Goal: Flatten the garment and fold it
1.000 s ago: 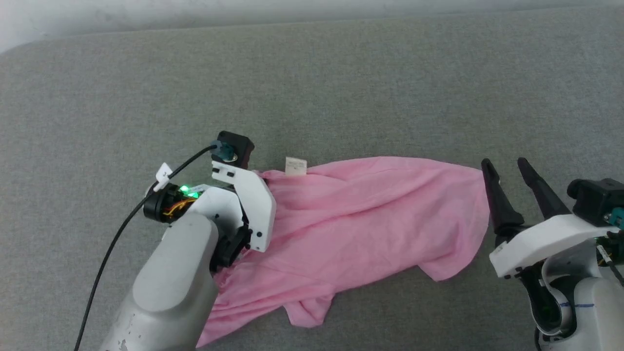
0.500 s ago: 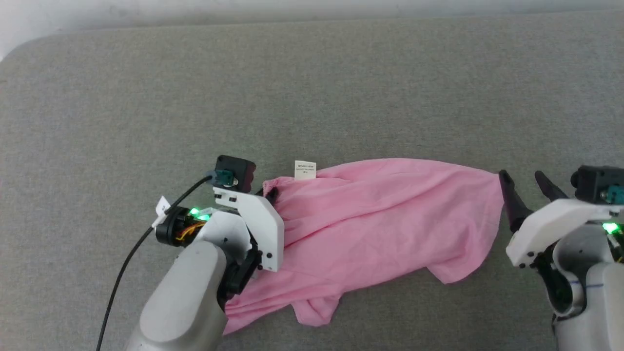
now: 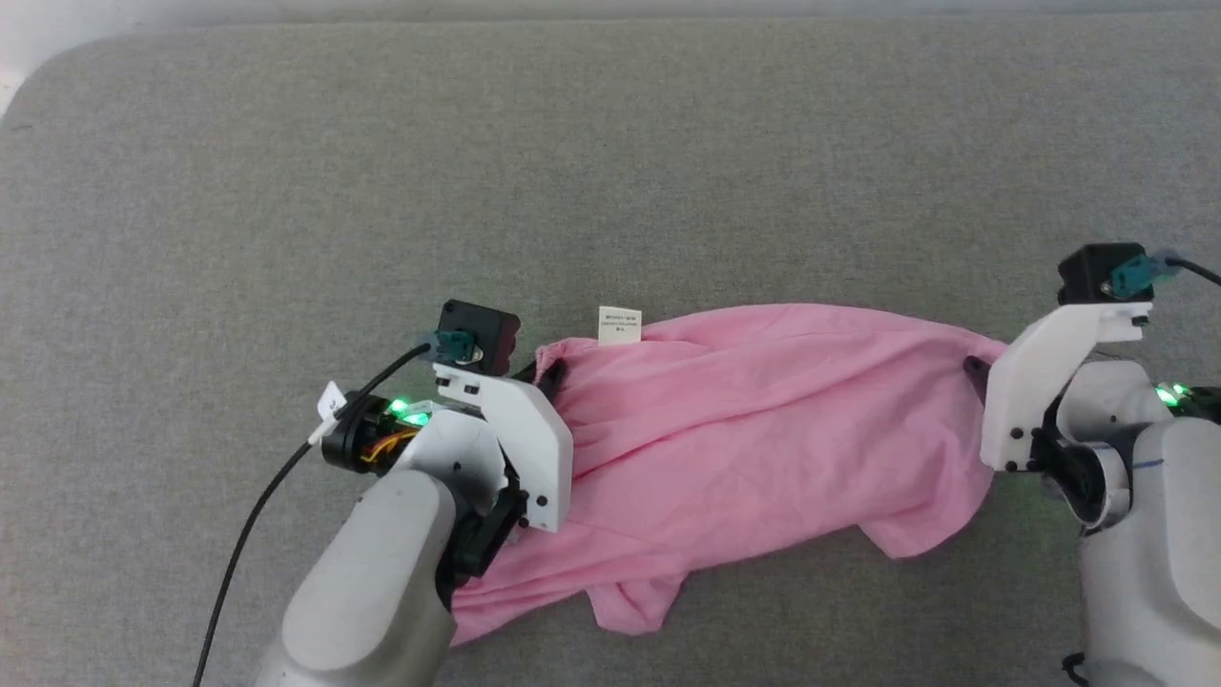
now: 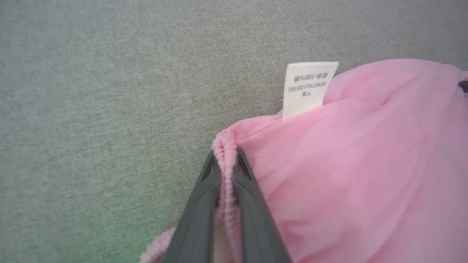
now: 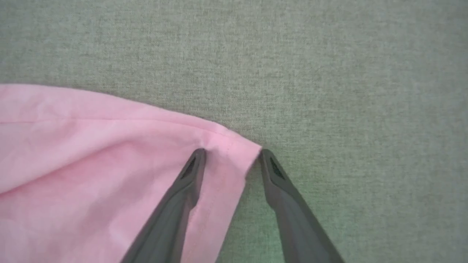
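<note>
The garment (image 3: 754, 429), light pink shorts, lies crumpled across the grey fabric surface, its white label (image 3: 619, 324) sticking out at the far edge. My left gripper (image 4: 225, 157) is shut on the gathered waistband at the garment's left end; in the head view its fingertips (image 3: 551, 370) peek from under the white wrist housing. My right gripper (image 5: 230, 155) stands open over the garment's right corner (image 5: 234, 146), one finger on the cloth, the other just off its edge on the surface. In the head view the right gripper (image 3: 975, 367) is mostly hidden by its white housing.
The grey upholstered surface (image 3: 610, 172) stretches wide beyond the garment, with its rounded far left corner (image 3: 38, 67) in sight. A black cable (image 3: 258, 506) trails from my left wrist down to the near edge.
The left gripper has shut on the waistband. The right arm swung in, its fingers now straddling the garment's right corner. The head camera has shifted a little.
</note>
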`<state>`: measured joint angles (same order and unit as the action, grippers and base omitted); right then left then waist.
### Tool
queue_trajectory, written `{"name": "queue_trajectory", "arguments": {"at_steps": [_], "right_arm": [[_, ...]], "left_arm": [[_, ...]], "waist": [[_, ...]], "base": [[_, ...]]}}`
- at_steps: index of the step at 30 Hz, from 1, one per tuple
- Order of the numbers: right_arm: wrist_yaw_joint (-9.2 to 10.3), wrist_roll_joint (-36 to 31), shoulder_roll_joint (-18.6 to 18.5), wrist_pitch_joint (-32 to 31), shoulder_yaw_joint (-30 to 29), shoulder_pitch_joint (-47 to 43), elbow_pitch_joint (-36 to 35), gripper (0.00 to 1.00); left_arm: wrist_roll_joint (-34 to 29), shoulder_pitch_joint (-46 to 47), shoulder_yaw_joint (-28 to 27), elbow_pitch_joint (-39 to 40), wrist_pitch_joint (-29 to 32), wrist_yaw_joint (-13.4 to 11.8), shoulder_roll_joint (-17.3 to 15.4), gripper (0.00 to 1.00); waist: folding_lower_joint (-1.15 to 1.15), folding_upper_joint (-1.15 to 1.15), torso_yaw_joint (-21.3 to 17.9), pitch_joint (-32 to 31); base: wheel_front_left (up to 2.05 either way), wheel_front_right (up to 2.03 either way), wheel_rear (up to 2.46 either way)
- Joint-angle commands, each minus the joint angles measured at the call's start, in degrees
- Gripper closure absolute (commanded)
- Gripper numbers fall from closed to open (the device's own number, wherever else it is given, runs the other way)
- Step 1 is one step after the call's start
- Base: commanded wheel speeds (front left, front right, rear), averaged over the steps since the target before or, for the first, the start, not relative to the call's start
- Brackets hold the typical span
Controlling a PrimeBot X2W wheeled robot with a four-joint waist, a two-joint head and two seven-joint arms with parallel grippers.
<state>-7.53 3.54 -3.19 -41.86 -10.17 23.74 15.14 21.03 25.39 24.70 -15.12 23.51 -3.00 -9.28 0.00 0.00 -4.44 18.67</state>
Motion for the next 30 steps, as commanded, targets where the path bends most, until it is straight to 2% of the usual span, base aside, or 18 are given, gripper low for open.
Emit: {"name": "queue_trajectory", "arguments": {"at_steps": [1,2,5,8,11,14,19,23,30], "right_arm": [[0.04,-0.36,0.31,-1.87,0.91,0.29,1.04,0.88],[0.04,-0.34,0.25,-2.66,1.30,0.60,1.08,1.00],[0.04,0.00,-0.70,-3.12,2.91,1.75,0.23,1.00],[0.04,0.22,-2.37,-0.65,4.01,4.32,-1.99,1.00],[0.04,0.20,-4.08,2.31,5.45,8.31,-4.16,1.00],[0.04,0.18,-5.79,4.77,7.00,13.52,-5.88,1.00],[0.04,-0.20,-8.53,8.20,9.05,24.73,-7.11,1.00],[0.04,-1.78,-10.88,11.60,11.42,33.92,-6.78,1.00],[0.04,-4.08,-12.51,21.76,12.96,48.17,-4.31,1.00]], "left_arm": [[0.24,0.14,0.53,-0.39,-0.10,0.72,-0.33,1.00],[0.30,0.37,0.63,-0.38,-0.24,1.07,-0.48,1.00],[0.57,1.74,0.47,0.24,-1.94,2.41,-0.92,1.00],[2.74,4.44,-1.67,1.74,-6.03,4.28,-0.55,1.00],[2.50,8.86,-3.07,1.74,-8.54,5.87,-2.25,1.00],[1.56,14.48,-4.79,2.09,-10.71,6.38,-4.09,1.00],[-2.69,25.62,-7.45,2.28,-13.66,4.72,-7.64,1.00],[-4.06,34.46,-9.46,1.22,-16.33,4.15,-8.92,1.00],[-3.99,47.27,-13.90,-1.20,-22.75,0.99,-8.12,1.00]], "waist": [[0.00,0.00,0.10,0.07],[0.00,0.00,0.16,0.09],[0.00,0.00,0.34,0.05],[0.00,0.00,0.34,0.13],[0.00,0.00,-0.06,0.46],[0.00,0.00,-0.76,1.65],[0.00,0.00,-1.80,5.27],[0.00,0.00,-2.23,8.15],[0.00,0.00,-2.69,11.29]], "base": [[0.00,0.00,0.00],[0.00,0.00,0.00],[0.00,0.00,0.00],[0.00,0.00,0.00],[0.00,0.00,0.00],[0.00,0.00,0.00],[0.00,0.00,0.00],[0.00,0.00,0.00],[0.00,0.00,0.00]]}}
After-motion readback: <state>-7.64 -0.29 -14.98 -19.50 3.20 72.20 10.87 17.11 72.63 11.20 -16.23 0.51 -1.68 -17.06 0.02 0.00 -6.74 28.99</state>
